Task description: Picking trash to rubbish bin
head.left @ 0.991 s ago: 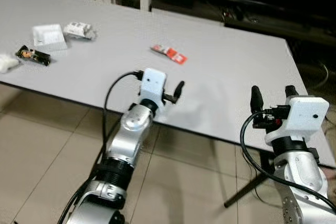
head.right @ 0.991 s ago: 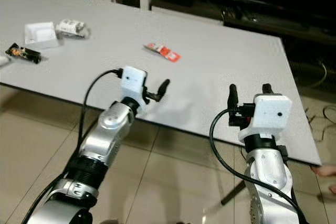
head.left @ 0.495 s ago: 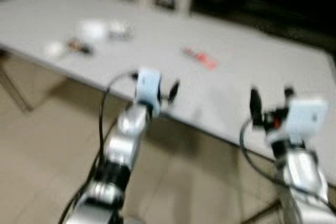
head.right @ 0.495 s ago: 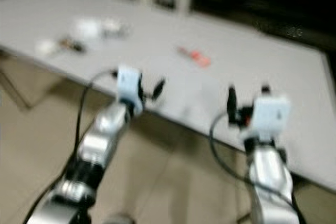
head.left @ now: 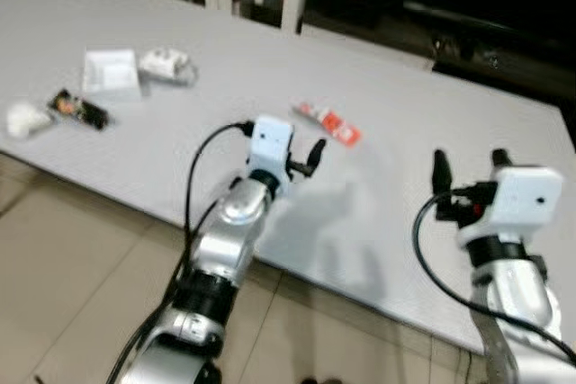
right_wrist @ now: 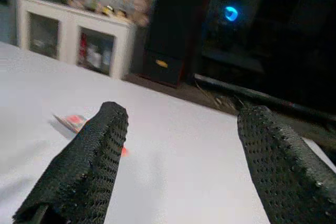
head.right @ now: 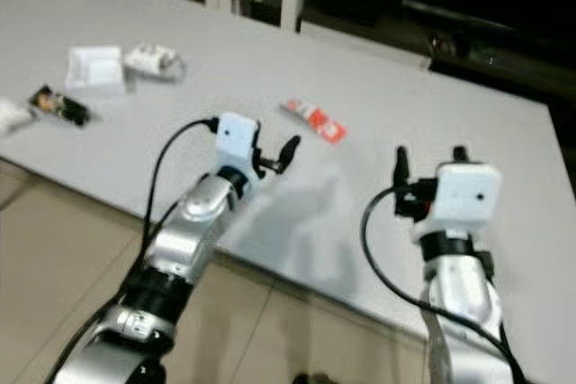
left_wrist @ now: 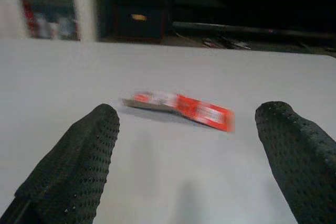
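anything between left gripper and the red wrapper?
Nothing. In the left wrist view, bare grey table runs from the open left gripper to the red wrapper; the head views show the same gap.

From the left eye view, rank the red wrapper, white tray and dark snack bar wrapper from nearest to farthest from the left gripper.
Measured from the left gripper:
1. Red wrapper, just beyond it, slightly to the robot's right.
2. White tray, far to the robot's left on the table.
3. Dark snack bar wrapper, farther left, near the table's front edge.

Head and wrist cameras share the table (head.left: pixel 135 141).
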### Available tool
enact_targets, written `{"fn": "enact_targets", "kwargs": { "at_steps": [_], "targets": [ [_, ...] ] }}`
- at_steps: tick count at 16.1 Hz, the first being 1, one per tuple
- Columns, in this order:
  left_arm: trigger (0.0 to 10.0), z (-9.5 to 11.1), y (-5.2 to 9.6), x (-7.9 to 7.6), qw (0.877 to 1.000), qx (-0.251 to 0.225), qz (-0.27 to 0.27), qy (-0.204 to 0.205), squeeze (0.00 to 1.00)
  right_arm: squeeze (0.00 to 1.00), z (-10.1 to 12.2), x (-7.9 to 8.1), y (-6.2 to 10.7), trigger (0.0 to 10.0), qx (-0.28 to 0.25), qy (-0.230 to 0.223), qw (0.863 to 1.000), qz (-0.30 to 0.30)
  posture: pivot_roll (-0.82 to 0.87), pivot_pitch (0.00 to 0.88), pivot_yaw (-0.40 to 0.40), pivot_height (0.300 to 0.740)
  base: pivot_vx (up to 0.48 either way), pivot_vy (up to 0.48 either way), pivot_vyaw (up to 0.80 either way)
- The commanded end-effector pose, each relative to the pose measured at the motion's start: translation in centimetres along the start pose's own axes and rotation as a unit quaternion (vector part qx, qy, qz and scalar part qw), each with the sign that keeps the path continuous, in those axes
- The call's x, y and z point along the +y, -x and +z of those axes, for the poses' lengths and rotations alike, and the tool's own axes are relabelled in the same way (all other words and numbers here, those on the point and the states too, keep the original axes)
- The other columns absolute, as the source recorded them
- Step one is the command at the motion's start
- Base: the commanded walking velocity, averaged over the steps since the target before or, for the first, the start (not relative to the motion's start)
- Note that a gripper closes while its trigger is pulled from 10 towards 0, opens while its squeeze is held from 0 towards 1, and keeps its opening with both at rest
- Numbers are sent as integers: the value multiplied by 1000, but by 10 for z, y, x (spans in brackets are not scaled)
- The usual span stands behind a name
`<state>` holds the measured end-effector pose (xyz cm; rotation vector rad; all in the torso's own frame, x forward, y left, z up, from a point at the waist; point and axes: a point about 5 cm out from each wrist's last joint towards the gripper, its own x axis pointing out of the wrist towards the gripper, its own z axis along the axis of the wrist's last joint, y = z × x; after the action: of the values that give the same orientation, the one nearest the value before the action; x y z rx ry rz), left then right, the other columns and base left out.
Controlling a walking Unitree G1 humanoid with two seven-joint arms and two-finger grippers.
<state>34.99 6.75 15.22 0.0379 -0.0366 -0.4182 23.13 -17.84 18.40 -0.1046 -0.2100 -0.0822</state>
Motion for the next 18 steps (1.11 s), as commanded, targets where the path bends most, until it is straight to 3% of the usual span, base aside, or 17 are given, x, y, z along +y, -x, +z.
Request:
{"fn": "enact_targets", "kwargs": {
  "at_steps": [1, 12, 15, 18],
  "targets": [
    [10000, 1, 1, 6, 1000, -3, 6, 7, 0, 0, 4, 2, 0, 10000, -6, 2, 1000, 2, 133, 70, -94, 740, 0, 0, 0],
    [10000, -5, 0, 8, 1000, 22, 3, -1, 0, 0, 5, 3, 1, 10000, -6, -4, 1000, 4, 149, 82, -102, 740, 0, 0, 0],
    [10000, -7, -5, 4, 999, 34, -8, -9, 0, 0, 3, 5, 1, 10000, 0, -9, 1000, 11, 153, 116, -115, 740, 0, 0, 0],
    [10000, -7, -11, -13, 999, 31, -16, 15, 0, 0, 4, 4, 10, 10000, 12, -9, 1000, 21, 130, 168, -153, 740, 0, 0, 0]
  ]
}}
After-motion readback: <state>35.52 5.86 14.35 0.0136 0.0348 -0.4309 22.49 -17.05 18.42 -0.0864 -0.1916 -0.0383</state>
